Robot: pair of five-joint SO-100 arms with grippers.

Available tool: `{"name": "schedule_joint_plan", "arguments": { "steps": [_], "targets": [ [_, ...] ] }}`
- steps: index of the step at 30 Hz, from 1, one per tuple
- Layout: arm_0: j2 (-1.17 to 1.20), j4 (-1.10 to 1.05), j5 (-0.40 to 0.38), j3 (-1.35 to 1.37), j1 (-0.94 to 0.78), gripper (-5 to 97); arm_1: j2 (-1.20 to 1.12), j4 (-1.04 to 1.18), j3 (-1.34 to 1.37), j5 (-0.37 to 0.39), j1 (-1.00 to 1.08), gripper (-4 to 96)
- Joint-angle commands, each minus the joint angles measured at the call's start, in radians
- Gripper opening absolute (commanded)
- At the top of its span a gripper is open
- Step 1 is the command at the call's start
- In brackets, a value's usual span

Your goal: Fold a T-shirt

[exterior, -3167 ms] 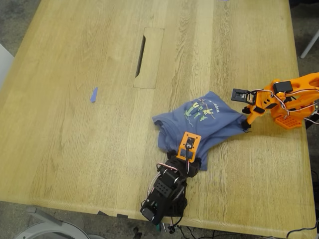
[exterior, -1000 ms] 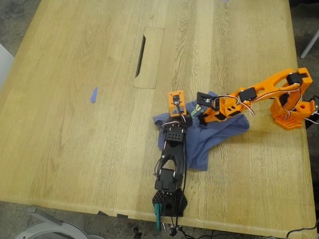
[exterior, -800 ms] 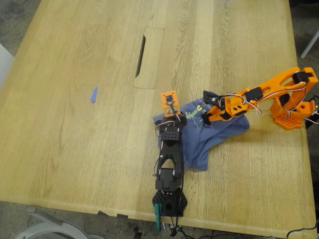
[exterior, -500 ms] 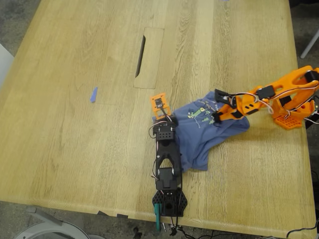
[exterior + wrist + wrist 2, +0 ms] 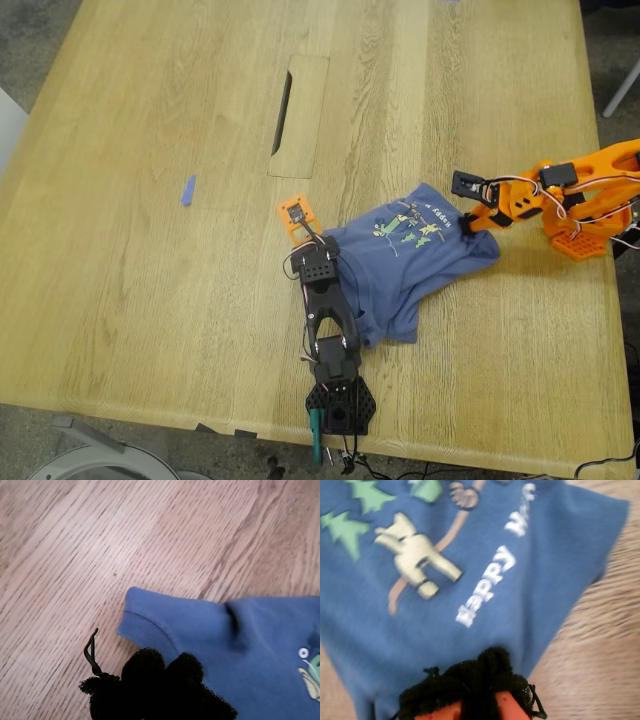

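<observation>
Directly beneath the padded tips of my first gripper (image 5: 162, 680) lies a sleeve of the T-shirt (image 5: 410, 255); the jaws appear pressed together, but whether cloth is pinched between them cannot be told. At my second gripper (image 5: 477, 682), the printed chest lies just ahead, and its jaws likewise cannot be read. Beyond both, the shirt rests bunched and uneven on the worktop (image 5: 150, 300). By judgement, folding is barely begun: flattening and every fold remain.
</observation>
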Motion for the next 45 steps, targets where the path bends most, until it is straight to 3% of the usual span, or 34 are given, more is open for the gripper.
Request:
{"name": "schedule_joint_plan", "arguments": {
  "steps": [1, 7, 14, 18, 23, 33, 45],
  "targets": [
    [0.13, 0.089, -0.008, -0.181, 0.087, 1, -0.043, 0.026, -0.158, -0.012, 0.002, 0.0],
    [0.144, 0.201, -0.005, -0.282, 0.29, 0, -0.244, 0.018, -0.407, -0.023, -0.041, 0.0],
    [0.106, 0.132, -0.02, -0.206, 0.466, 0, -0.577, -0.106, -0.683, -0.029, -0.075, 0.0],
    [0.094, 0.041, -0.031, -0.095, 0.5, 0, -0.739, -0.163, -0.819, -0.031, -0.078, 0.0],
    [0.084, -0.078, -0.034, 0.052, 0.449, 0, -0.822, -0.241, -0.801, -0.023, -0.109, 0.0],
    [0.064, -0.176, -0.031, 0.155, 0.242, 0, -0.663, -0.322, -0.459, 0.002, -0.163, 0.0],
    [0.064, -0.179, -0.028, 0.156, 0.083, 0, -0.252, -0.132, -0.132, 0.008, -0.118, 0.0]
  ]
}}
